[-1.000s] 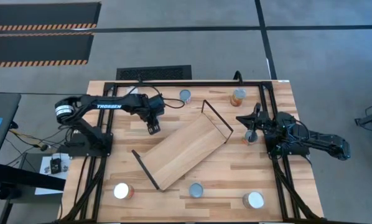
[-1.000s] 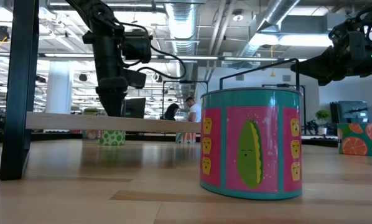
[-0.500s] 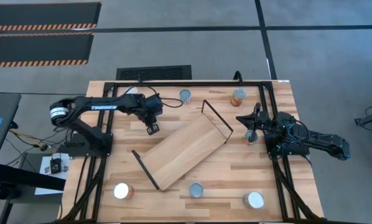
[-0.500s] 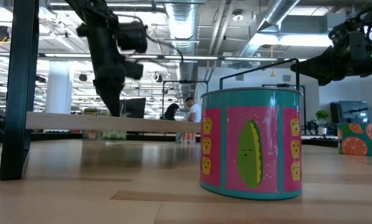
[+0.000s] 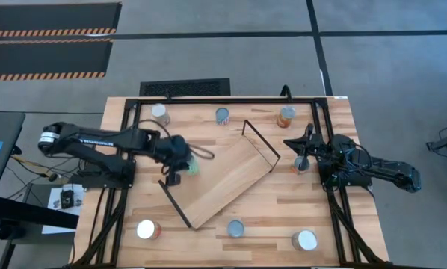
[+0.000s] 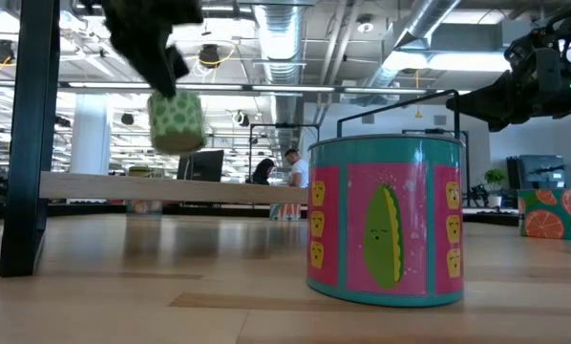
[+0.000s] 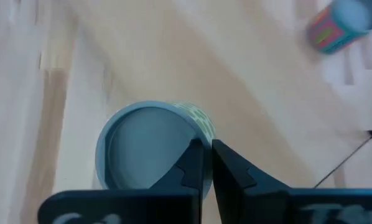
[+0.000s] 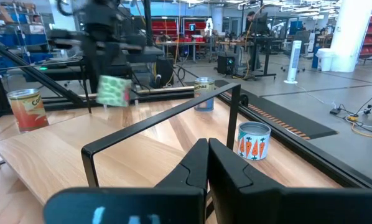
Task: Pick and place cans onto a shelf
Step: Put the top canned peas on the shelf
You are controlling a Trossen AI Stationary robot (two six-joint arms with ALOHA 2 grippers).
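A green-patterned can (image 6: pixel 177 121) with a blue-grey top (image 7: pixel 142 155) hangs in the air, and my left gripper (image 7: pixel 206 144) is shut on it. In the high view they are above the left end of the shelf (image 5: pixel 227 179), a light-wood board that lies slantwise mid-table with black wire brackets. My right gripper (image 5: pixel 301 146) is shut on nothing at the table's right, just above a can (image 5: pixel 301 165). Other cans stand on their bases: three along the far edge (image 5: pixel 160 113) (image 5: pixel 222 115) (image 5: pixel 285 116) and three along the near edge (image 5: pixel 146 229) (image 5: pixel 235 228) (image 5: pixel 305 240). My left gripper pinches the can's top rim (image 7: pixel 197 132) at one side, between its two fingers. The fingers come from above, pointing down. The can hangs below them, clear of the table and the shelf, slightly tilted.
A black frame (image 5: pixel 223 99) runs round the table's far, left and right sides. In the low view a teal can with a corn label (image 6: pixel 386 220) stands close to the camera. People and desks show in the room beyond.
My left gripper has shut on the green can, lifted it clear of the table and carried it toward the near edge, over the shelf's left end. This has uncovered a white-topped can at the far left.
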